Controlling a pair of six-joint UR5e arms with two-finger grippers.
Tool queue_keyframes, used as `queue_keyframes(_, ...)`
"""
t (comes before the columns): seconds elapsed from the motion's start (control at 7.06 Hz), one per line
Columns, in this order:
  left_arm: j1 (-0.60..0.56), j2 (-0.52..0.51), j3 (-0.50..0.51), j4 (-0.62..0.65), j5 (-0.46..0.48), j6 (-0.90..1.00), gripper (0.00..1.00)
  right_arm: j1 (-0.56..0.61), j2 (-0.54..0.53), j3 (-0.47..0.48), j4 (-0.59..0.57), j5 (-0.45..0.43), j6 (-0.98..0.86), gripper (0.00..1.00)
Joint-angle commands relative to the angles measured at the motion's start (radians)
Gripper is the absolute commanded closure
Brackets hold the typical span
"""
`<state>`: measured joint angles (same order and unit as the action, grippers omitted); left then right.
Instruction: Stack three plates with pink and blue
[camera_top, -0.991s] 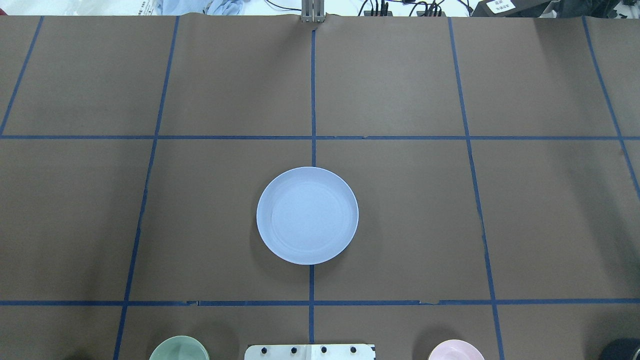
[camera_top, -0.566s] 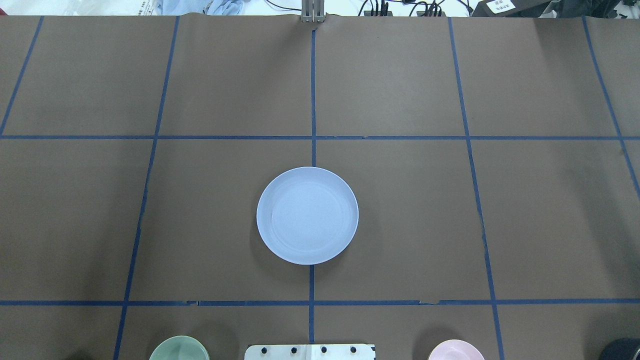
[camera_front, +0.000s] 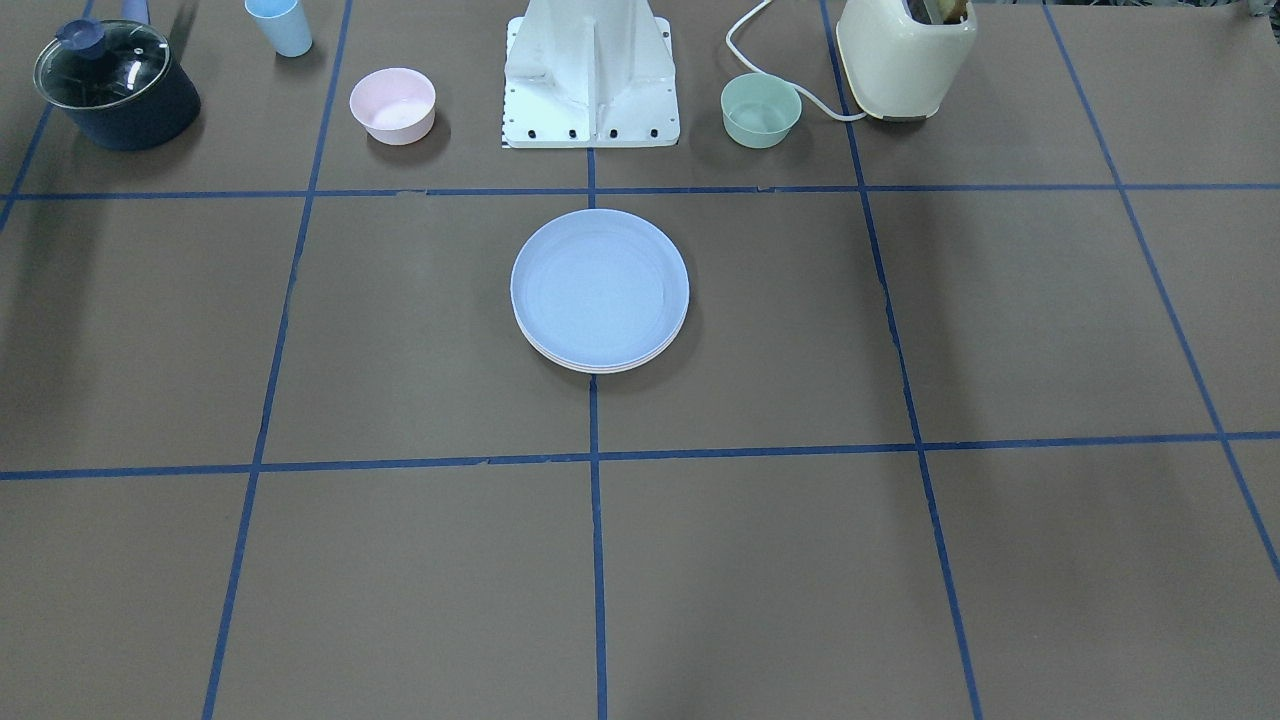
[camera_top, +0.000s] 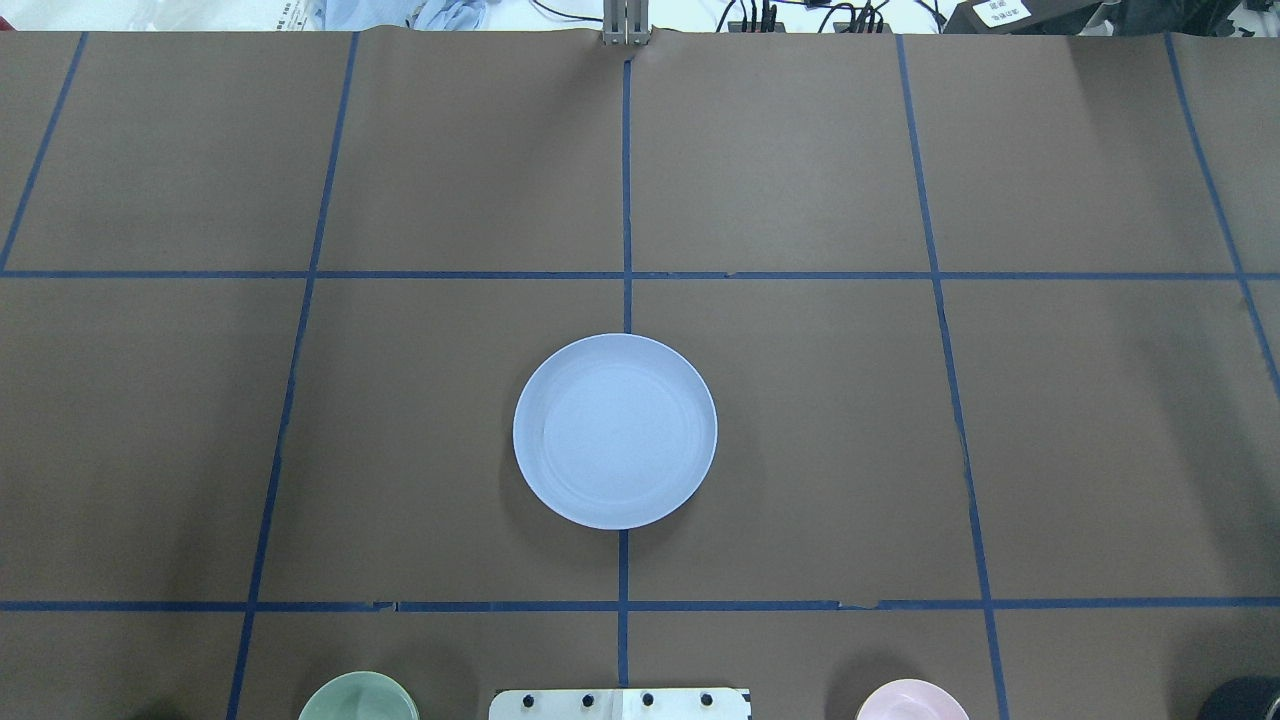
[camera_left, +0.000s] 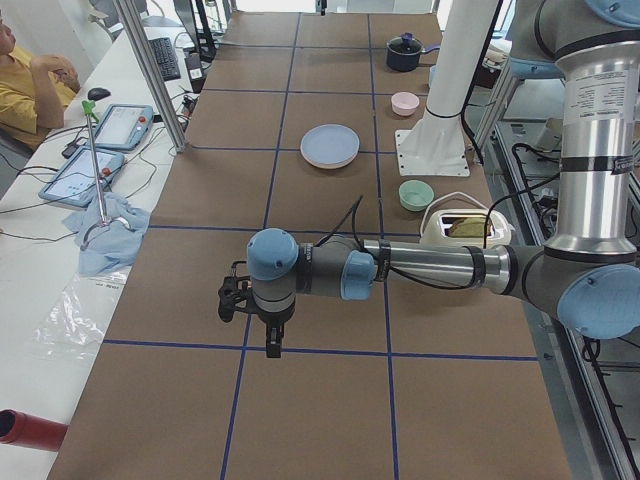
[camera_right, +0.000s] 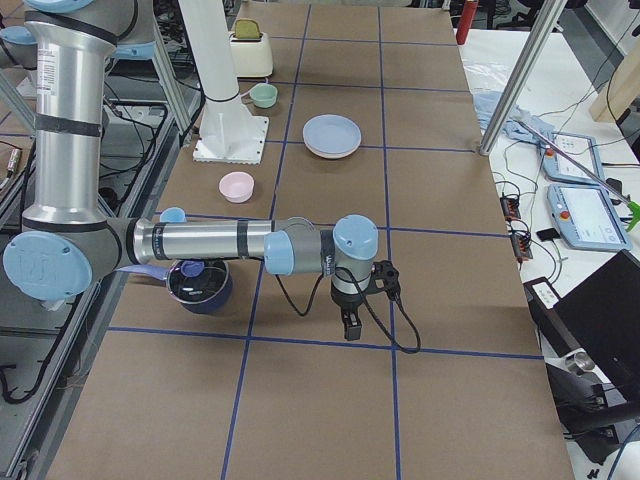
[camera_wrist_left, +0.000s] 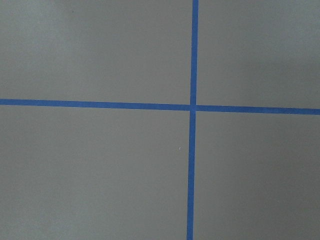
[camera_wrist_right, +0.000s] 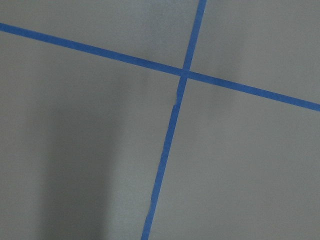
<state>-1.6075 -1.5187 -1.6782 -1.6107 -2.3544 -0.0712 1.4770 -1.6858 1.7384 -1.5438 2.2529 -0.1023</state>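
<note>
Capping the stack of plates (camera_front: 600, 367) sits the blue plate (camera_front: 598, 285).

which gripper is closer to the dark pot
Right. The right gripper hangs a short way from the dark pot; the left gripper is at the table's opposite end.

A brown table (camera_front: 400, 330), gridded with blue tape (camera_front: 597, 560), carries a stack of plates (camera_front: 599, 292) at its centre, a light blue plate (camera_top: 615, 430) uppermost. Along the robot's edge stand a lidded saucepan (camera_front: 117, 85), blue cup (camera_front: 279, 25), pink bowl (camera_front: 392, 104), white robot pedestal (camera_front: 590, 80), green bowl (camera_front: 760, 109) and cream toaster (camera_front: 905, 55).
</note>
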Motion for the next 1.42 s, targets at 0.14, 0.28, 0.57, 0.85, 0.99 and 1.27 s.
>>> queue_keyframes(0.14,0.0,0.002,0.002,0.0,0.0,-0.002,0.0,0.0,0.0,-0.008,-0.001,-0.001,0.0,0.0)
queue_keyframes(0.28,0.0,0.003,0.002,0.0,0.0,0.001,0.0,-0.001,0.0,-0.01,-0.001,-0.001,0.0,0.0)
queue_keyframes(0.57,0.0,0.011,0.005,0.0,0.001,0.001,0.0,-0.001,0.0,-0.016,-0.001,-0.001,0.001,0.0)
queue_keyframes(0.85,0.0,0.014,0.006,0.0,0.004,0.001,0.0,-0.001,0.001,-0.023,-0.001,-0.001,0.001,0.0)
queue_keyframes(0.99,0.001,0.012,0.008,-0.001,0.004,0.001,0.0,-0.001,0.001,-0.023,-0.001,-0.001,0.001,0.0)
queue_keyframes(1.27,0.0,0.012,0.012,-0.001,0.003,0.002,0.0,-0.001,0.001,-0.023,-0.001,-0.001,0.001,0.0)
